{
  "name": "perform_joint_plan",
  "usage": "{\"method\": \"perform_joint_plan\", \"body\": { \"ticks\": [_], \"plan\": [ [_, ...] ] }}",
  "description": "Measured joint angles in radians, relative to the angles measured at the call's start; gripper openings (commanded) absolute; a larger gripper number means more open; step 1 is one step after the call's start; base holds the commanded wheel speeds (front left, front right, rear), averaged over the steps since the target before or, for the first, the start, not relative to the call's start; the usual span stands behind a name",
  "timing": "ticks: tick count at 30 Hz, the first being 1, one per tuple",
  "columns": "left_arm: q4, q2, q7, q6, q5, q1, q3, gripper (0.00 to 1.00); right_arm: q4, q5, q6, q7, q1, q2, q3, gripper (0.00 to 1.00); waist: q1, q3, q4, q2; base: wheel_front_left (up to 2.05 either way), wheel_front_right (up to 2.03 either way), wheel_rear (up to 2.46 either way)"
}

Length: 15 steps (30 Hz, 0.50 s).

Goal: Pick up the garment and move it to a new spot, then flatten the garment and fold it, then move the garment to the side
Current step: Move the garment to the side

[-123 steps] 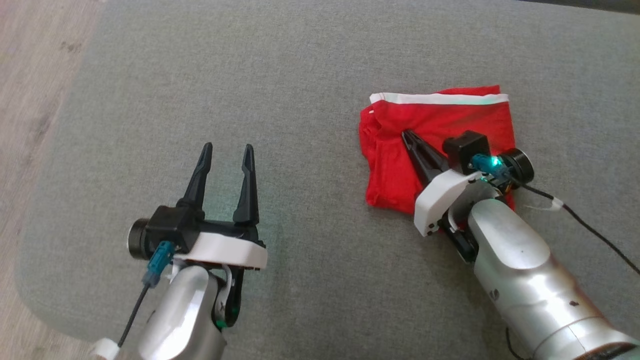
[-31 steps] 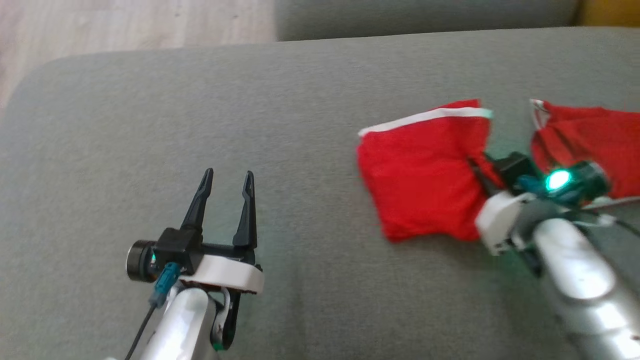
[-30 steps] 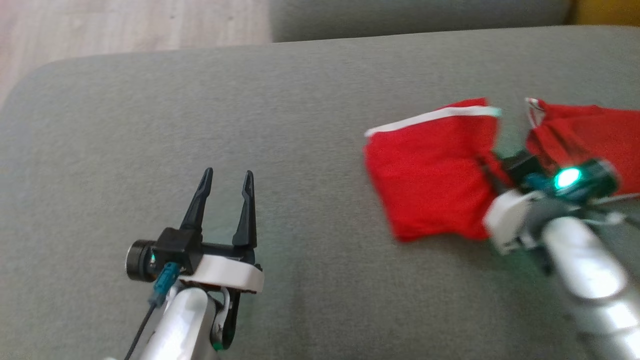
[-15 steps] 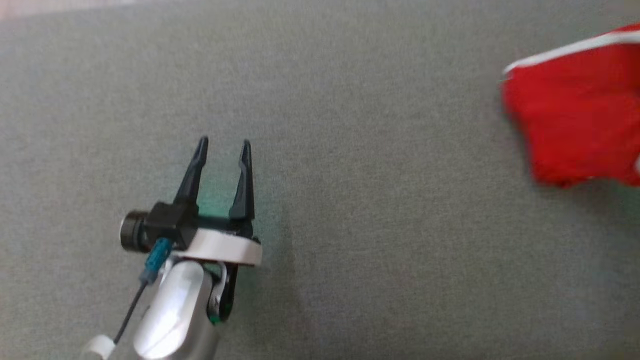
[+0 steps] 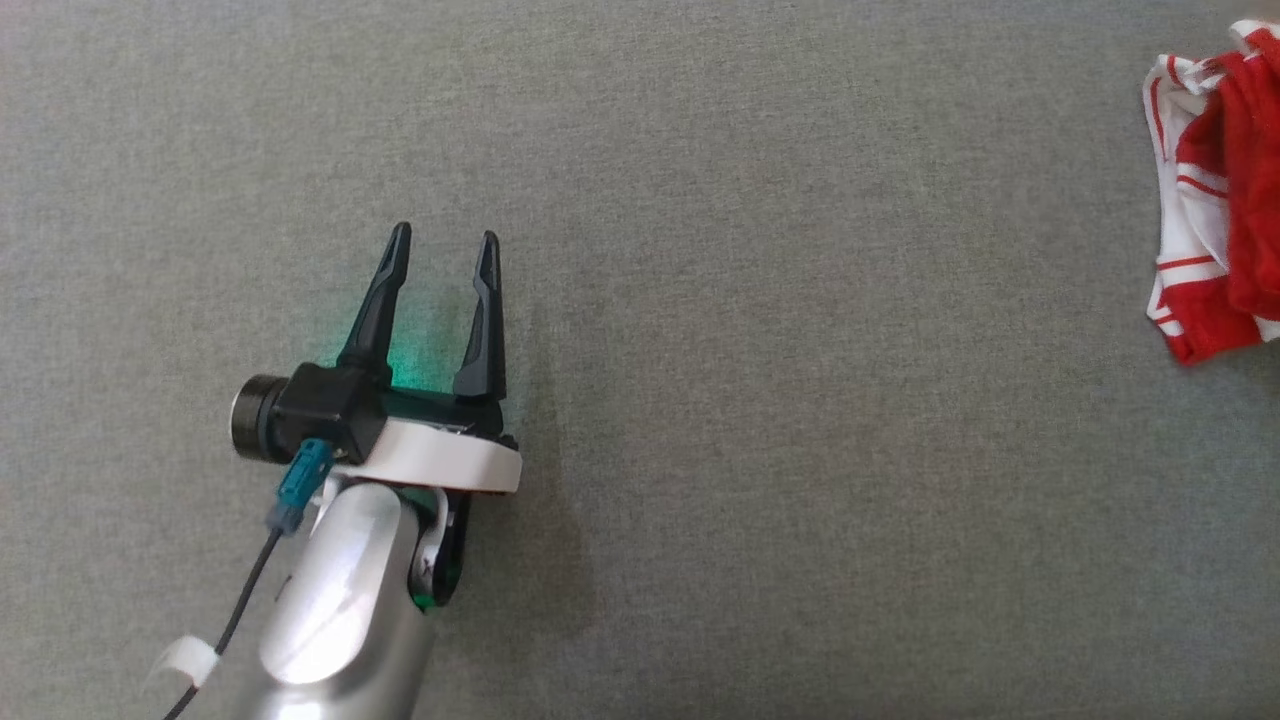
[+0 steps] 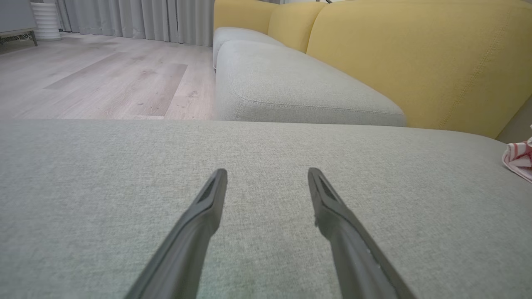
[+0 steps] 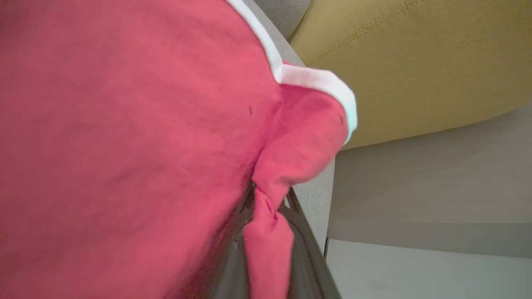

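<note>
In the head view the left end effector (image 5: 443, 238) sits at lower left over the grey sofa cushion (image 5: 800, 450). Its two dark fingers (image 5: 380, 300) are spread apart with nothing between them (a green glow tints the fabric under them). At the upper right edge of that frame a crumpled red-and-white striped cloth (image 5: 1205, 200) lies on the cushion. In the right wrist view the garment (image 7: 124, 124) fills the left and centre. It is plain red, edged with one white band (image 7: 307, 79) that runs down from the top centre and turns at a corner. A fold of it is pinched in the closed right end effector (image 7: 270, 197) at bottom centre. Whether the garment touches the cushion cannot be told. Count: two end effectors, one garment, one striped cloth.
</note>
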Motion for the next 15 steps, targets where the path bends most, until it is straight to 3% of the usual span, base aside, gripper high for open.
{"method": "perform_joint_plan", "body": {
  "ticks": [2,3,4,15],
  "plan": [
    [0.002,0.000,0.000,0.000,0.000,-0.003,0.000,1.00,0.002,-0.007,0.000,0.001,0.000,0.003,-0.021,0.00,0.0000,-0.002,0.000,0.0000,0.00,0.00,0.00],
    [0.004,0.000,0.000,0.000,0.001,-0.004,0.001,1.00,0.003,-0.012,0.000,0.000,0.000,0.007,-0.034,0.86,-0.0001,-0.005,-0.001,0.0000,0.00,0.00,0.00],
    [0.007,0.000,0.000,0.000,0.002,-0.005,0.003,1.00,0.003,-0.019,0.000,-0.001,0.000,0.013,-0.046,1.00,-0.0001,-0.009,-0.002,0.0000,0.00,0.00,0.00],
    [0.015,0.000,0.000,0.000,0.010,0.017,0.033,1.00,-0.079,-0.081,0.000,-0.062,0.004,0.140,-0.153,1.00,-0.0002,-0.115,-0.014,0.0000,0.00,0.00,0.00]
  ]
}}
